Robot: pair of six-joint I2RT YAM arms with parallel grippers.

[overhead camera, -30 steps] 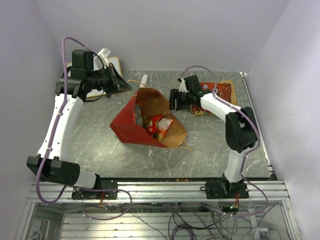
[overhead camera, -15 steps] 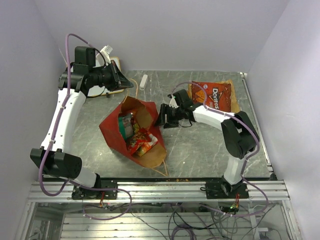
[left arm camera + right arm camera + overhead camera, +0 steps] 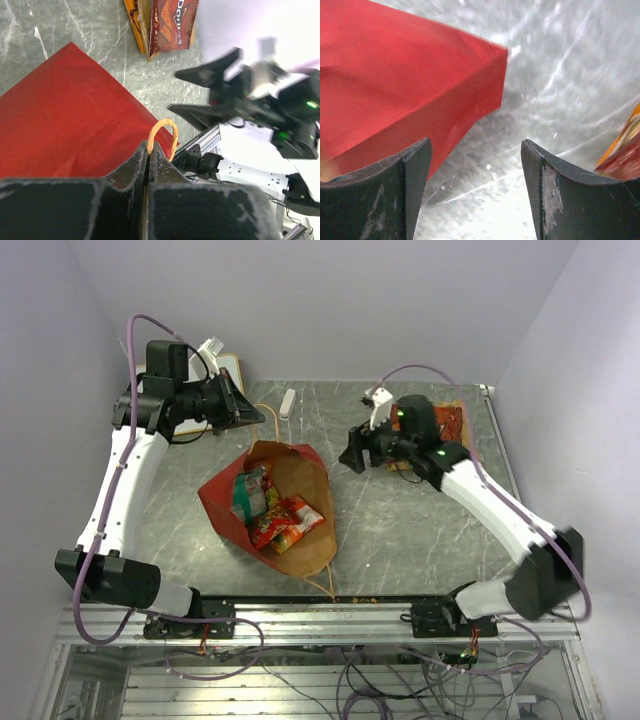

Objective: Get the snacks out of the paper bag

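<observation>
The paper bag (image 3: 215,496) lies open on the table, red outside and brown inside. Orange-red snacks (image 3: 283,523) and a teal one (image 3: 248,495) lie in its mouth. My left gripper (image 3: 258,418) is shut on the bag's tan cord handle (image 3: 162,134) and holds that edge up; the left wrist view shows the red side (image 3: 65,115) below the left gripper (image 3: 149,147). My right gripper (image 3: 347,455) hangs open and holds nothing, right of the bag. Its wrist view shows the right gripper (image 3: 475,145) beside the bag's red corner (image 3: 395,90). A Doritos packet (image 3: 455,425) lies at the back right.
A whiteboard (image 3: 228,368) leans at the back left, and a white marker (image 3: 287,403) lies near it on the grey marble table (image 3: 400,530). An aluminium rail (image 3: 320,618) runs along the front edge. Walls close in on three sides.
My right gripper was low at the bag's right edge, then drew back up and to the right, its jaws wider. The bag swung left and its mouth still faces up.
</observation>
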